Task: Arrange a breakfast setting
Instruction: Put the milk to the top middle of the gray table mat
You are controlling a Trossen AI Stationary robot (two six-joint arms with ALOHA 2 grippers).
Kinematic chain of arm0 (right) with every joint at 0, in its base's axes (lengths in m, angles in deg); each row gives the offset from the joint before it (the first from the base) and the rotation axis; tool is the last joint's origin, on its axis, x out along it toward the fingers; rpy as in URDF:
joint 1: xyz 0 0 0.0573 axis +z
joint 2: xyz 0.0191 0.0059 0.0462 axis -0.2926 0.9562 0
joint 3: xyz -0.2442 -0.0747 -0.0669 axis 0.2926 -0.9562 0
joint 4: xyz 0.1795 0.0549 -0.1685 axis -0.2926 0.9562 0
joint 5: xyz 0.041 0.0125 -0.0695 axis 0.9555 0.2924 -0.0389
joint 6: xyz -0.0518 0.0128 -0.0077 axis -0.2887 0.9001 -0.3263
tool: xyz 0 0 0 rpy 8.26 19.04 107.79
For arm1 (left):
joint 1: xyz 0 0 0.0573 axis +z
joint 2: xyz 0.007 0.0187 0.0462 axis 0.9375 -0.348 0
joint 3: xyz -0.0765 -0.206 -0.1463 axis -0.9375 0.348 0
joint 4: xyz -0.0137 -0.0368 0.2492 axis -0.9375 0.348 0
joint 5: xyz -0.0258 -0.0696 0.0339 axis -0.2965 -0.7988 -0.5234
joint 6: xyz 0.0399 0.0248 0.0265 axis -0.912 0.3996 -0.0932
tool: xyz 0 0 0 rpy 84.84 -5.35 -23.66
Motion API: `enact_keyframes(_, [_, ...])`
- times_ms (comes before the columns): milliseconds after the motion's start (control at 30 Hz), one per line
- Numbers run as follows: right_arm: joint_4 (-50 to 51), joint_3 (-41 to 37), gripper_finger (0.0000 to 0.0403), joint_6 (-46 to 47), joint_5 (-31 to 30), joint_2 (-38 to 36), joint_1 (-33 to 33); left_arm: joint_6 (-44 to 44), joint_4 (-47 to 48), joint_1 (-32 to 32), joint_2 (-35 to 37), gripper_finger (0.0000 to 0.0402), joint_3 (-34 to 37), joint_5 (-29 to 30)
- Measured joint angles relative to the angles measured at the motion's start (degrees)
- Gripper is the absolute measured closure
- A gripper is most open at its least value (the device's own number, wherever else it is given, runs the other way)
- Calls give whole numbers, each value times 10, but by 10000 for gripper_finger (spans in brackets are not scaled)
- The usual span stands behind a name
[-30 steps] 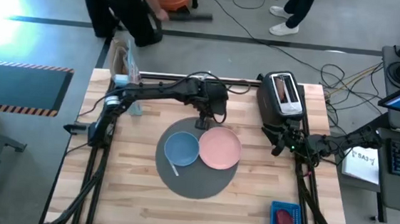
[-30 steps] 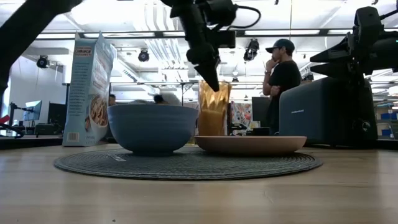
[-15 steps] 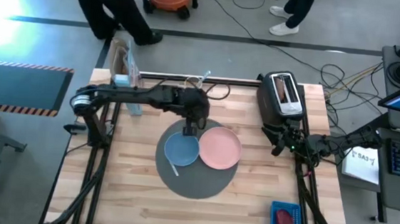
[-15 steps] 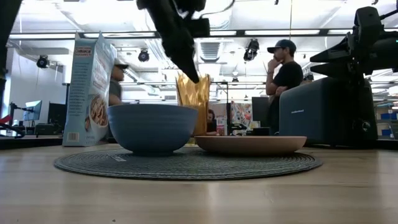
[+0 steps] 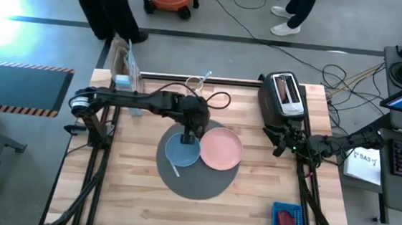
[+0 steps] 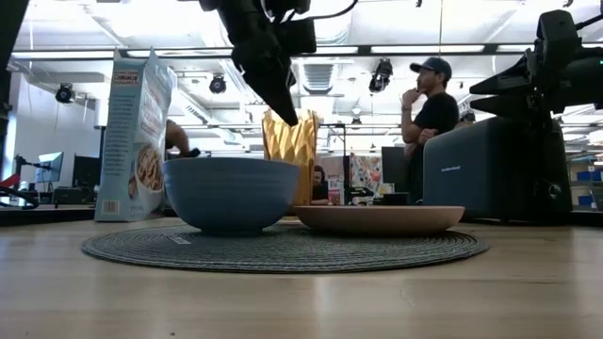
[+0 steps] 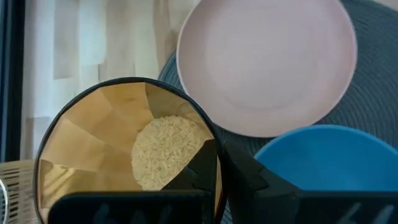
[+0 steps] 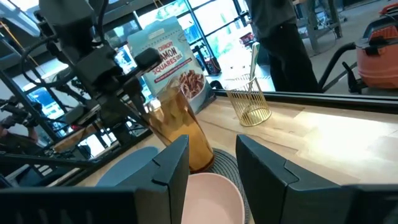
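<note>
The amber tumbler [image 7: 124, 149], with pale grains in its bottom, leans beside the far edge of the blue bowl [image 5: 181, 151]. My left gripper [image 7: 219, 163] is shut on it. The bowl and the pink plate [image 5: 222, 148] sit side by side on the round dark-grey mat [image 5: 199, 184]. A light spoon [image 5: 175, 170] lies on the mat beside the bowl. My right gripper [image 5: 279, 143] waits open and level in front of the black toaster [image 5: 282, 99], which holds a toast slice [image 5: 285, 88]. A red food piece [image 5: 285, 220] lies in a blue basket. My left gripper pinches the tumbler's rim [image 7: 216, 144], one finger [image 7: 198, 167] inside the glass and one outside. The fingers slant down from above [image 6: 283, 104]. The tumbler [image 6: 290, 155] is tilted. The bowl and plate hide its base, so I cannot tell whether it is lifted.
A cereal box [image 5: 124, 65] stands at the far left edge, a gold wire holder [image 5: 197, 83] at the far middle. The blue basket [image 5: 287, 221] sits at the near right corner. People stand beyond the table's far edge.
My left gripper has carried the tumbler toward the table's left and a little nearer, from behind the plate to behind the bowl. The tumbler stood upright then and now leans. Most of the move came early; the last half second shows little shift.
</note>
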Motion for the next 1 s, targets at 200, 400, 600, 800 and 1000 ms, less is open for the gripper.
enact_keyframes(200, [0, 0, 280, 0, 0, 0, 0, 2, -4, -3, -8, 401, 0, -1])
enact_keyframes(400, [0, 0, 280, 0, 0, 0, 0, 6, -5, -3, -13, 401, 0, -32])
enact_keyframes(600, [0, 0, 280, 0, 0, 0, 0, 6, -5, -4, -13, 394, 0, -33])
enact_keyframes(800, [0, 0, 280, 0, 0, 0, 0, 10, 1, -4, -13, 393, 0, -33])
enact_keyframes(1000, [0, 0, 280, 0, 0, 0, 0, 13, 3, -4, -13, 391, 0, -28])
